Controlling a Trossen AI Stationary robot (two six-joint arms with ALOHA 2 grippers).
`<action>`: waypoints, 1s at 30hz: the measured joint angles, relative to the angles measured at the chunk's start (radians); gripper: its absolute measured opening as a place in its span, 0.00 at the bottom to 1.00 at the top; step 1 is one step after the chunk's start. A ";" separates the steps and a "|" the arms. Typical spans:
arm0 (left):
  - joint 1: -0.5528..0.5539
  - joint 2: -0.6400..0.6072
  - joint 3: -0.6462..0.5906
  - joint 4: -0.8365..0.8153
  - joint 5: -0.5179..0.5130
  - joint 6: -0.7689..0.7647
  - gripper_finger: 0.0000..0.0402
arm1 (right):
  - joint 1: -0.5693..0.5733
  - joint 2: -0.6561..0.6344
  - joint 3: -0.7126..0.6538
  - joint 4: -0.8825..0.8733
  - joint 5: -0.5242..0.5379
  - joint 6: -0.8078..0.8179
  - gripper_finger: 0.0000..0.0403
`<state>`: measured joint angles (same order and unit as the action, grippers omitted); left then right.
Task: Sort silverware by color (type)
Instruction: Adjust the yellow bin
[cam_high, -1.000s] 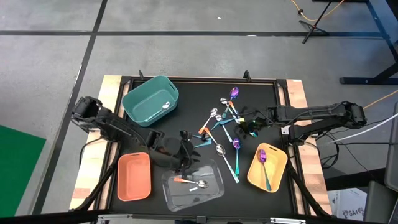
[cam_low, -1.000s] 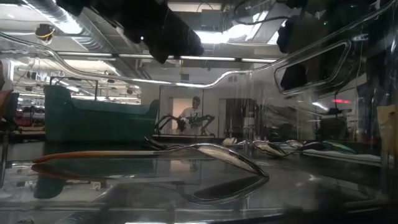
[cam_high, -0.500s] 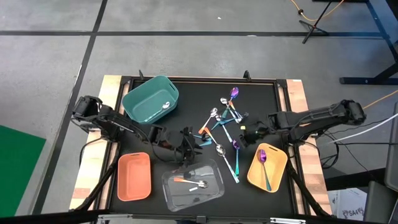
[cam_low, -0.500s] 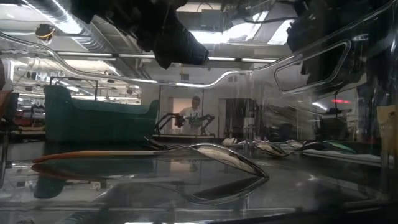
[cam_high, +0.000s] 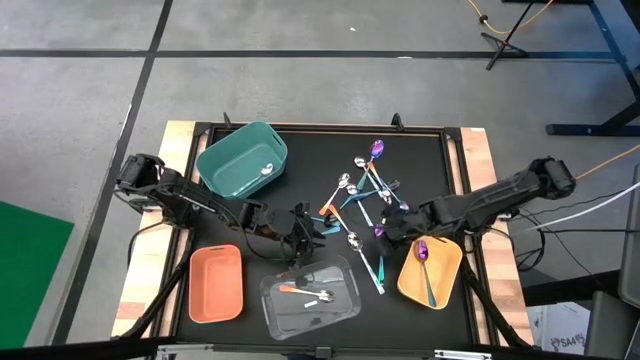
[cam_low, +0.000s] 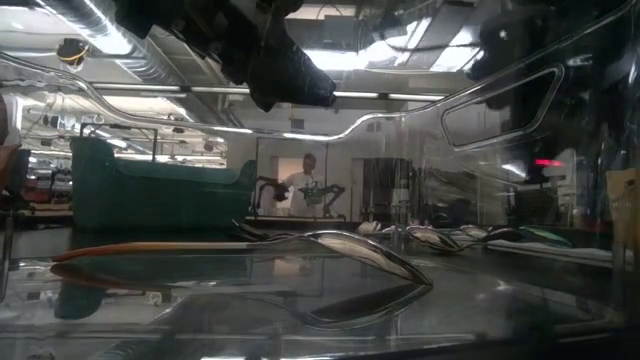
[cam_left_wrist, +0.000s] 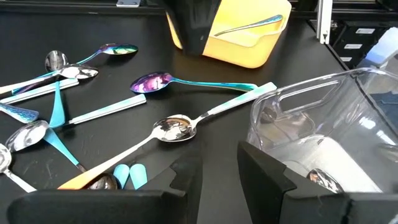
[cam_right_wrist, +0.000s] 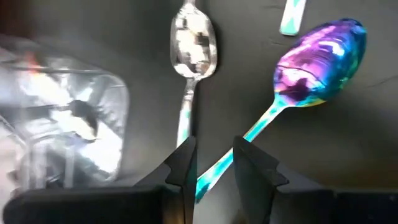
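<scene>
Right claw (cam_right_wrist: 211, 163), fingers slightly parted and empty, is hovering over the teal handle of the purple-bowled spoon (cam_right_wrist: 320, 59) beside the yellow bin (cam_high: 447, 275); centring both fingers across the handle is advisable.

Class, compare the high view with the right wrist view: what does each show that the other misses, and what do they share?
Only the high view shows the teal bin, salmon bin, yellow bin and both arms. Only the right wrist view shows the right gripper open right over the purple spoon's teal handle. Both show that purple spoon, the silver spoon beside it and the clear bin.
</scene>
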<state>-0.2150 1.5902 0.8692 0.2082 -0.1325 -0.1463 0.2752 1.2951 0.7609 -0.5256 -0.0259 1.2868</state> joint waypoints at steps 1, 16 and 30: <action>0.000 0.000 0.000 0.000 0.000 0.000 0.23 | 0.000 0.016 0.000 0.000 0.001 0.000 0.23; 0.000 0.000 0.000 0.002 0.000 0.000 0.23 | -0.001 0.157 0.000 -0.008 0.042 0.000 0.23; 0.000 0.000 0.000 0.002 0.000 0.000 0.23 | -0.001 0.168 0.000 -0.007 0.004 0.000 0.23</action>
<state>-0.2153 1.5902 0.8692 0.2104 -0.1322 -0.1467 0.2745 1.4635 0.7605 -0.5322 -0.0219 1.2869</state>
